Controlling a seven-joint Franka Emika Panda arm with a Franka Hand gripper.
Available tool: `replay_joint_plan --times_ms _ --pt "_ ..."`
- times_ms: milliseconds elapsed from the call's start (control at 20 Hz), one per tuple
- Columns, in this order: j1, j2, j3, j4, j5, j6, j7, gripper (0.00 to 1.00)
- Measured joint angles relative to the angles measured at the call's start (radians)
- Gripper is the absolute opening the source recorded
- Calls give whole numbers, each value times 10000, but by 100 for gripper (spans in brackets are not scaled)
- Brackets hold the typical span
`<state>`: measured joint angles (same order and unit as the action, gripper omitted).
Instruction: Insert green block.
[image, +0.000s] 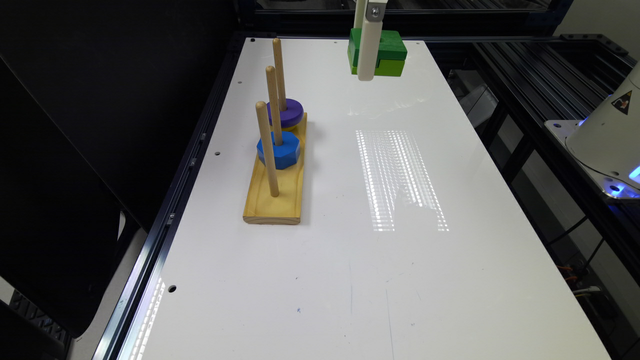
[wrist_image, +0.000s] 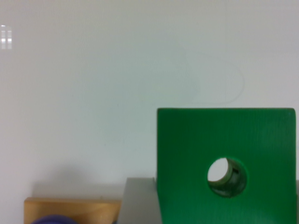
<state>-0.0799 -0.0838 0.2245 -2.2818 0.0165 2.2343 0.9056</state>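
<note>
The green block, dark green above and lime below, hangs above the far end of the white table. My gripper is shut on it, one white finger crossing its front. In the wrist view the green block shows its flat face and round centre hole, with a grey finger against its side. The wooden peg base lies toward the exterior view's left of the block and nearer the camera. Its nearest peg is bare.
A blue hexagonal block sits on the middle peg and a purple ring on the far peg. The base's edge and ring also show in the wrist view. The robot's base stands at the exterior view's right.
</note>
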Motion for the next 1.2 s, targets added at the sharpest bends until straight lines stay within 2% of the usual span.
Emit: replay_joint_plan --times_ms 600,900,1100,1200 --pt "-1 -1 12 -23 0 19 -1 0" --pt "0 32 52 6 0 203 0 0" --pt "-6 268 51 231 -10 357 0 0" --pt "-8 568 51 559 -30 395 0 0"
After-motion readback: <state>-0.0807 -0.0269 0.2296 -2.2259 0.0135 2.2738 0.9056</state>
